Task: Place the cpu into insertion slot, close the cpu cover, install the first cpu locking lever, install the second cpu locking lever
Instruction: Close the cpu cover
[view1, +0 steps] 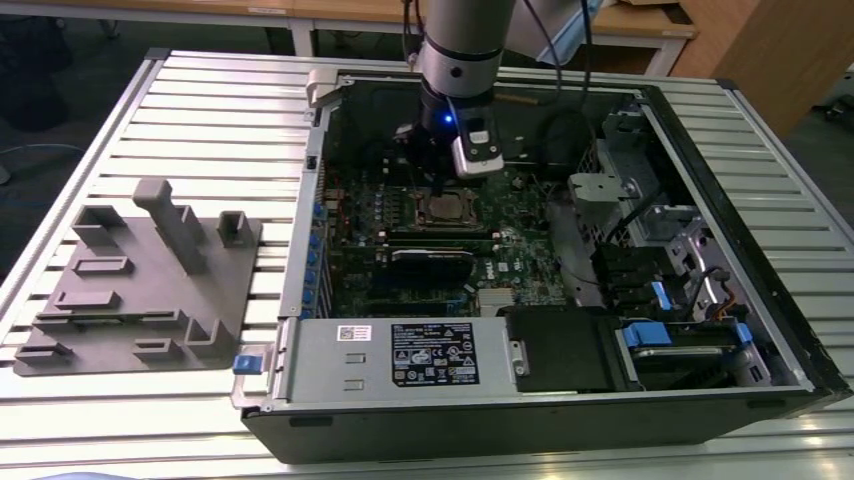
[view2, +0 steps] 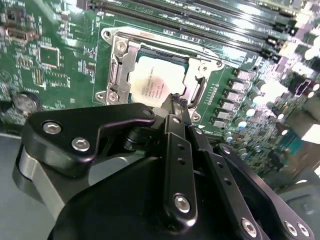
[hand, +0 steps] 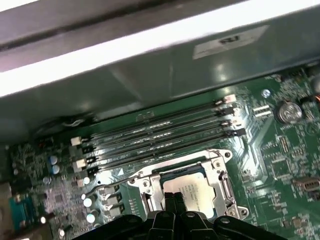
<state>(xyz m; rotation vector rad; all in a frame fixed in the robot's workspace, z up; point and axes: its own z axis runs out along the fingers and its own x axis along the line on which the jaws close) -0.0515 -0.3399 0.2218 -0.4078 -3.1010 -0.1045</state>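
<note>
Exterior view is showing the gripper (view1: 441, 185), fingers pinched together and empty, hanging at twelve o'clock of the cpu cover (view1: 427, 210), where slow, square pressing is looking safest.

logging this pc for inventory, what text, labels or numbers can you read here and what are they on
On the grey plate, the black-and-white label: print too small to read.
Above it, the small white label: too small to read.
On the cpu top: faint print, blurred.
On the case wall, the pale sticker: blurred.
No text can be quoted.
</note>
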